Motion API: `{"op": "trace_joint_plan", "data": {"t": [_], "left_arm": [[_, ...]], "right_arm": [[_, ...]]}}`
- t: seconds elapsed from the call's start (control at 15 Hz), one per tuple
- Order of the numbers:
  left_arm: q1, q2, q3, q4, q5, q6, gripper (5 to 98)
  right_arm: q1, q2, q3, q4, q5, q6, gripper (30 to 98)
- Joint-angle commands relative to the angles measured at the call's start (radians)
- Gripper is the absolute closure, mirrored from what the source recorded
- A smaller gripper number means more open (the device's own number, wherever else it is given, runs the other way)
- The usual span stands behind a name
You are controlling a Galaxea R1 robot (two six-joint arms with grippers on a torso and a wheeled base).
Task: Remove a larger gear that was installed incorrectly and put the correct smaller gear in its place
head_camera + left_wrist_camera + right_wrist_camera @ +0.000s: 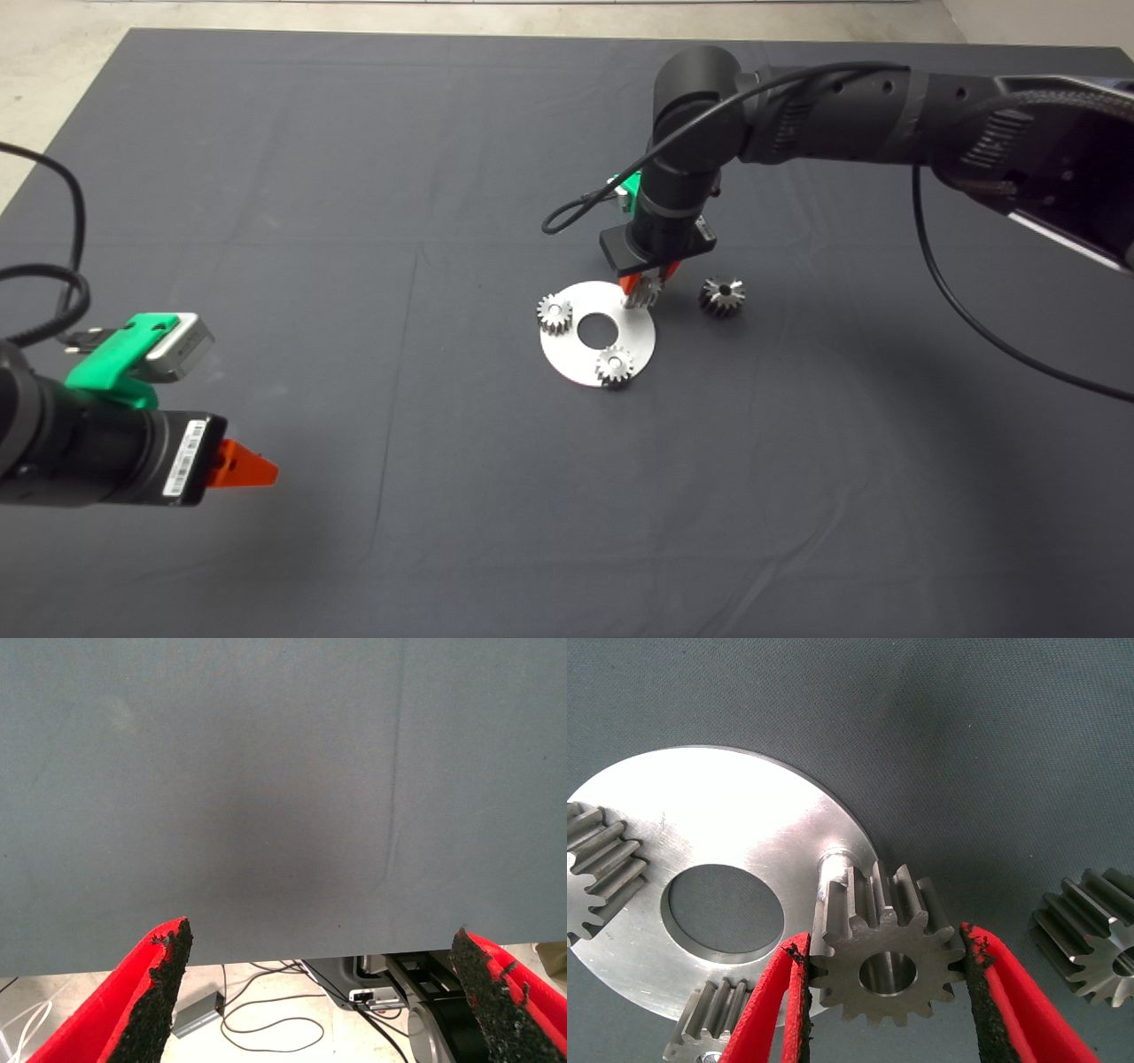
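Observation:
My right gripper (647, 285) is shut on the smaller gear (886, 948), with one red finger (780, 1010) on each side of it. It holds the gear at the round metal plate's (633, 332) right edge, just beside a bare upright peg (833, 864). The gear's bore is off the peg. The larger gear (722, 295), darker with long teeth, lies on the mat right of the plate, and shows in the right wrist view (1090, 939). My left gripper (252, 467) is open and empty, parked at the lower left.
Two other small gears (555, 313) (615, 365) stand on the plate, around its large centre hole (596, 330). The right arm reaches in from the upper right over the mat. The left wrist view shows bare mat and, beyond its edge, floor cables (266, 1028).

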Motion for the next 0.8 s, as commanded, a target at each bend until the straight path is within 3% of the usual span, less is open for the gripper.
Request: {"op": "trace_joint_plan", "data": {"t": [0.0,0.73], "left_arm": [[-0.002,-0.001,-0.004,0.002,0.004,0.0,29.2],[-0.002,-0.002,-0.004,0.002,0.004,0.0,29.2]], "right_arm": [[0.008,0.025,-0.005,-0.033,-0.077,-0.001,93.5],[-0.018,0.048,-0.023,-0.032,-0.082,-0.001,93.5]]}}
